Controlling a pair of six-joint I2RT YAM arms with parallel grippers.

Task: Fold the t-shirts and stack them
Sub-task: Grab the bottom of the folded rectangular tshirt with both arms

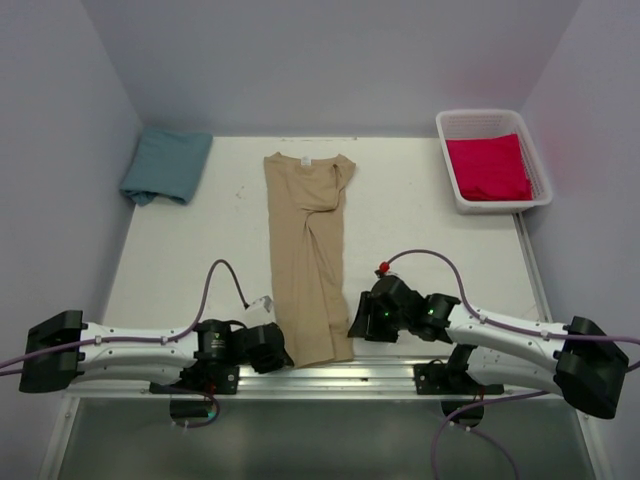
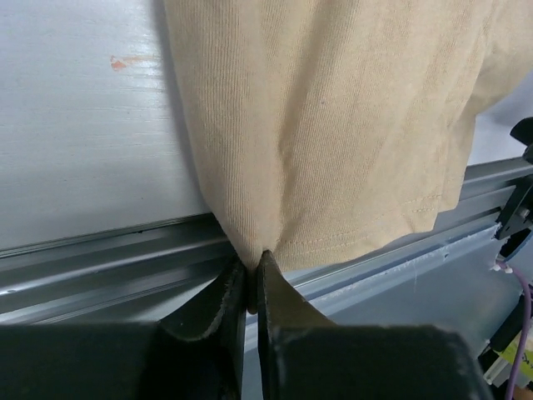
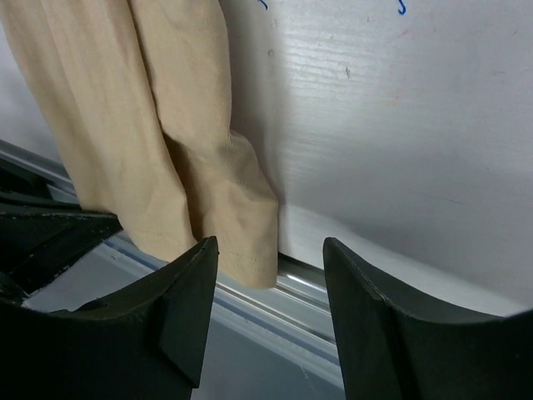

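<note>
From above, the tan t-shirt (image 1: pixel 308 255) lay in a long strip mid-table, the teal t-shirt (image 1: pixel 166 166) folded far left, the red-pink t-shirt (image 1: pixel 488 168) in the basket (image 1: pixel 500 205). Both arms flanked the tan one's near hem, probably to fold it over. At the left wrist, the left gripper (image 2: pixel 252 265) pinched one hem corner tight. At the right wrist, the right gripper (image 3: pixel 271 250) stood apart, the other corner between its jaws, ungripped.

Tan t-shirt (image 2: pixel 333 125) corner — hidden between left fingers (image 2: pixel 204 312).
</note>
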